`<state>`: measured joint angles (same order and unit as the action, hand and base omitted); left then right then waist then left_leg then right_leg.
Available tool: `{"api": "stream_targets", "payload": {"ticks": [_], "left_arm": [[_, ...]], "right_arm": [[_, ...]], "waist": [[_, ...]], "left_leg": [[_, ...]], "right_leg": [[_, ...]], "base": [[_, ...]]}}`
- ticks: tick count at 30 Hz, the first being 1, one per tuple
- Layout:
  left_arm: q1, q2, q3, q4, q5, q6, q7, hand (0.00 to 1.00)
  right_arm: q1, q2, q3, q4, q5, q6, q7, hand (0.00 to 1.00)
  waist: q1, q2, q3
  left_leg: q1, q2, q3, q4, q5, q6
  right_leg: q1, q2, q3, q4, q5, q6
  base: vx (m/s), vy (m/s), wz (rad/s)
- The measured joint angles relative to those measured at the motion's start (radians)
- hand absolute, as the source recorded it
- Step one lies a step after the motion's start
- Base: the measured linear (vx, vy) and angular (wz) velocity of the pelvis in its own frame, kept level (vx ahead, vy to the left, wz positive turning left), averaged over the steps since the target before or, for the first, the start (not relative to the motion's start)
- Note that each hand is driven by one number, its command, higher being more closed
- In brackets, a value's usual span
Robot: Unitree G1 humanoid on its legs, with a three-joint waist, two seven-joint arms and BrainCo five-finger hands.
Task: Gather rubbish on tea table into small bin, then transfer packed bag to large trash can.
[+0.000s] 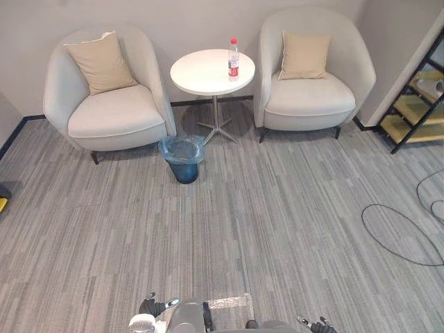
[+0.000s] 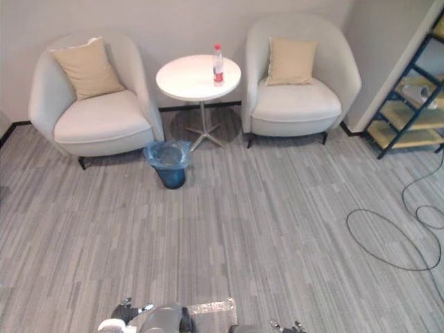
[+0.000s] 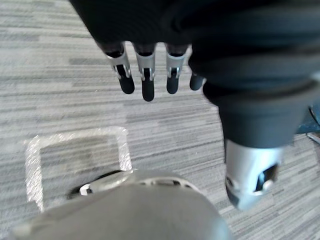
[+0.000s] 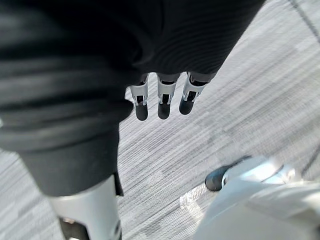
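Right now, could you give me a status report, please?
Left robot hand, right robot hand open, empty. Bottle upright on tea table. Small bin on carpet beside it.

The right hand (image 4: 161, 95) hangs above grey striped carpet (image 4: 250, 100). Its fingers (image 4: 141, 105) are straight and side by side, its thumb (image 4: 87, 212) is apart, and it holds nothing. A shiny patch (image 4: 191, 200), perhaps clear tape, lies on the carpet.
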<state>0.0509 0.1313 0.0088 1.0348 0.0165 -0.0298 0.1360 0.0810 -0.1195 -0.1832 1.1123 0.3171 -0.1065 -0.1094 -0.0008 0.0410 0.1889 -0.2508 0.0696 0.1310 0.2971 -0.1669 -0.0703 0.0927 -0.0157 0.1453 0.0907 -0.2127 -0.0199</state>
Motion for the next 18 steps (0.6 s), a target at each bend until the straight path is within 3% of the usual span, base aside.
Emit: {"api": "stream_targets", "payload": {"ticks": [1, 3, 5, 6, 7, 8, 9, 10, 11, 12, 14, 16, 17, 18], "left_arm": [[-0.002, -0.003, 0.001, 0.017, -0.001, 0.0, 0.002, 0.0], [-0.001, 0.011, 0.002, 0.02, 0.0, 0.0, 0.013, 0.0], [-0.001, 0.01, 0.003, 0.02, 0.0, 0.003, 0.016, 0.0], [0.001, 0.009, 0.002, 0.019, 0.0, 0.006, 0.016, 0.0], [0.001, 0.009, 0.002, 0.018, 0.0, 0.007, 0.016, 0.0], [-0.008, 0.005, -0.002, 0.016, 0.001, 0.009, 0.015, 0.0], [-0.013, 0.002, -0.004, 0.017, 0.001, 0.011, 0.015, 0.0], [-0.024, -0.011, -0.011, 0.017, 0.0, 0.015, 0.015, 0.0], [-0.038, -0.043, -0.026, 0.018, -0.001, 0.017, 0.015, 0.0], [-0.046, -0.071, -0.03, 0.019, -0.001, 0.017, 0.013, 0.0], [-0.056, -0.092, -0.039, 0.021, -0.001, 0.015, 0.013, 0.0], [-0.068, -0.098, -0.068, 0.043, -0.001, 0.012, 0.011, 0.0], [-0.072, -0.097, -0.074, 0.053, 0.001, 0.011, 0.007, 0.0], [-0.087, -0.115, -0.068, 0.073, 0.001, 0.009, 0.007, 0.0]], "right_arm": [[-0.008, -0.003, -0.001, 0.003, -0.001, 0.001, -0.002, 0.0], [-0.007, 0.019, -0.007, 0.003, -0.005, 0.002, 0.0, 0.0], [-0.002, 0.02, -0.006, 0.001, -0.007, 0.003, 0.001, 0.0], [-0.002, 0.026, -0.004, -0.011, -0.015, 0.002, 0.003, 0.0], [-0.002, 0.031, -0.001, -0.023, -0.017, 0.003, 0.004, 0.0], [-0.003, 0.042, 0.0, -0.058, -0.042, 0.001, 0.011, 0.0], [-0.004, 0.046, 0.0, -0.069, -0.045, 0.0, 0.012, 0.0], [-0.01, 0.06, 0.0, -0.082, -0.045, -0.001, 0.016, 0.0], [-0.022, 0.068, 0.003, -0.099, -0.054, 0.0, 0.018, 0.0], [-0.022, 0.068, 0.005, -0.109, -0.083, 0.001, 0.022, 0.0], [-0.026, 0.071, 0.004, -0.112, -0.084, 0.0, 0.023, 0.0], [-0.035, 0.077, 0.005, -0.107, -0.083, 0.0, 0.022, 0.0], [-0.035, 0.083, 0.01, -0.098, -0.083, 0.0, 0.022, 0.0], [-0.052, 0.073, 0.0, -0.088, -0.082, -0.004, 0.027, 0.0]], "waist": [[0.007, 0.013, -0.008], [0.008, -0.022, -0.032], [0.01, -0.03, -0.037], [0.016, -0.04, -0.043], [0.015, -0.042, -0.045], [0.008, -0.042, -0.044], [0.007, -0.042, -0.044], [0.003, -0.045, -0.044], [0.0, -0.039, -0.038], [-0.002, -0.025, -0.03], [-0.007, -0.032, -0.032], [-0.017, -0.048, -0.029], [-0.02, -0.07, -0.032], [-0.024, -0.048, -0.023]], "left_leg": [[0.009, -0.022, -0.002, -0.006, 0.057, 0.028], [0.032, -0.083, 0.06, 0.0, 0.005, 0.062], [0.078, -0.103, 0.096, -0.011, -0.005, 0.088], [0.159, -0.121, 0.133, -0.049, -0.012, 0.099], [0.181, -0.124, 0.135, -0.059, -0.015, 0.103], [0.245, -0.125, 0.133, -0.09, -0.033, 0.106], [0.262, -0.125, 0.132, -0.098, -0.036, 0.106], [0.3, -0.124, 0.132, -0.114, -0.037, 0.106], [0.369, -0.111, 0.132, -0.152, -0.037, 0.106], [0.431, -0.087, 0.133, -0.184, -0.037, 0.106], [0.469, -0.055, 0.128, -0.188, -0.037, 0.106], [0.488, -0.033, 0.102, -0.189, -0.037, 0.105], [0.5, -0.042, 0.079, -0.189, -0.049, 0.084], [0.53, -0.018, 0.046, -0.189, -0.079, 0.035]], "right_leg": [[0.004, -0.01, 0.036, 0.011, -0.02, 0.025], [-0.042, -0.074, 0.065, 0.153, -0.092, 0.082], [-0.066, -0.091, 0.078, 0.265, -0.119, 0.114], [-0.116, -0.094, 0.091, 0.449, -0.11, 0.161], [-0.136, -0.094, 0.085, 0.505, -0.098, 0.201], [-0.213, -0.092, 0.058, 0.699, -0.056, 0.269], [-0.238, -0.095, 0.039, 0.757, -0.059, 0.264], [-0.281, -0.109, -0.012, 0.844, -0.074, 0.231], [-0.323, -0.132, -0.103, 0.888, -0.105, 0.17], [-0.352, -0.139, -0.177, 0.858, -0.133, 0.119], [-0.389, -0.135, -0.243, 0.746, -0.139, 0.102], [-0.415, -0.117, -0.269, 0.528, -0.071, 0.072], [-0.409, -0.112, -0.257, 0.332, 0.085, 0.053], [-0.41, -0.089, -0.256, 0.346, 0.15, 0.028]], "base": [[0.4, 0.255, -0.61], [0.5, 0.262, -0.53], [0.44, 0.174, -0.43], [0.39, 0.117, -0.48], [0.46, 0.121, -0.55], [0.22, 0.052, -0.2], [0.28, 0.041, -0.12], [0.27, 0.004, -0.01], [0.48, -0.028, -0.07], [0.34, -0.038, -0.08], [0.38, -0.155, 0.08], [0.37, -0.223, 0.24], [0.43, -0.272, 0.26], [0.5, -0.31, 0.18]]}}
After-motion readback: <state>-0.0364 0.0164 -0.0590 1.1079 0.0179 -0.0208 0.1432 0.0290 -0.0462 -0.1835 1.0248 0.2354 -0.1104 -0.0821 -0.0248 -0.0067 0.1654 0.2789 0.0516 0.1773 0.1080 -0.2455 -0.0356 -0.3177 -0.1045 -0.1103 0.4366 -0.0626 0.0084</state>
